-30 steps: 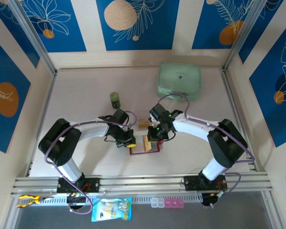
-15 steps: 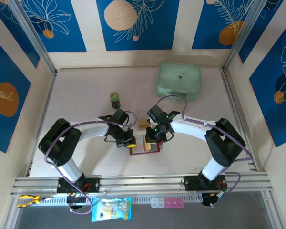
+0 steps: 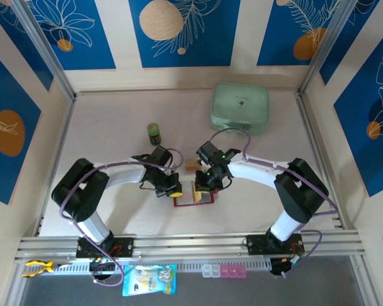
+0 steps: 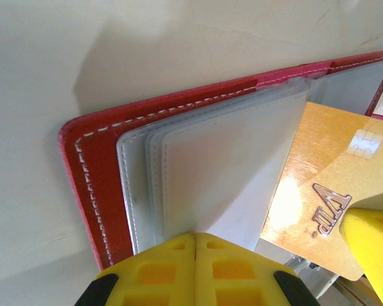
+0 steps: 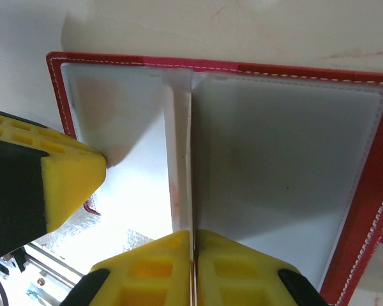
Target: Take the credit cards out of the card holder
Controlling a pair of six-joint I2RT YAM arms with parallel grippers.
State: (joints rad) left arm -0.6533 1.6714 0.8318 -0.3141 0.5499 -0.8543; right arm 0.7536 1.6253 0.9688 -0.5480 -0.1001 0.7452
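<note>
room: pale beige surface point(image 3: 115, 121) boxed in by light boards with blue leaf-print panels point(image 3: 210, 38)
holder: small red folding card holder point(image 3: 193, 199) with white stitching and greyish clear sleeves point(image 4: 217, 166), lying open on the surface at 6 o'clock of its middle, between the two arm tips
cards: gold-tan plastic card point(image 4: 319, 166) with a chip and VIP lettering leans at the 3 o'clock side of the sleeve leaves in the left wrist view, one edge against them; how much of it sits inside a sleeve I cannot tell; small tan card point(image 3: 191, 164) lies flat on the surface just at 12 o'clock of the card holder, apart from it
left: yellow left fingers point(image 4: 159, 271) pressed tight together with no gap, tips at the 6 o'clock edge of the sleeve stack; nipping a leaf or only pinning it, I cannot tell
right: yellow right fingers point(image 5: 236, 271) likewise closed, a thin upright leaf seen edge-on running from their tips to the spine; sleeve or card, unclear
bystanders: mint-green zip case point(image 3: 239, 108) at 1 o'clock of the card holder, small dark green cylinder point(image 3: 154, 133) at 11 o'clock, both well apart from it
step: judged mid-extraction, one arm steadying the card holder while the other works a card free; one card looks out, at least one left
next move: probably the right fingers closing tighter, then the left fingers opening to let go of the light card holder; the slick card could slip, so the grip must sit on card, not film
</note>
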